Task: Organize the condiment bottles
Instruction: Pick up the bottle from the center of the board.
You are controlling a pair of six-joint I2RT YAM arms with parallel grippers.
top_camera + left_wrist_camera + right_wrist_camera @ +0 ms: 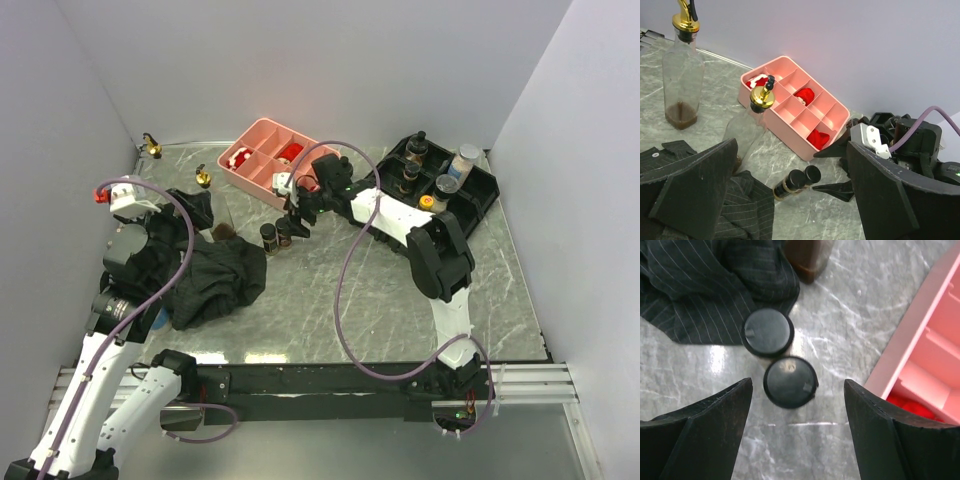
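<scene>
Right gripper (797, 385) is open: fingers spread wide, holding nothing, touching nothing. Directly below it, between the fingers, stands one black-lidded jar (790, 381), upright, with a clear gap to each finger. A second black-lidded jar (768, 332) stands against the first, just outside the finger line. In the right wrist view, the black cloth (700, 280) lies beyond the left-hand finger and the pink tray (920, 340) beyond the right-hand finger.

Left gripper (791, 145) is also fully open and empty, positioned over the cloth. A gold-spouted bottle (761, 98) stands just ahead of its fingers.
</scene>
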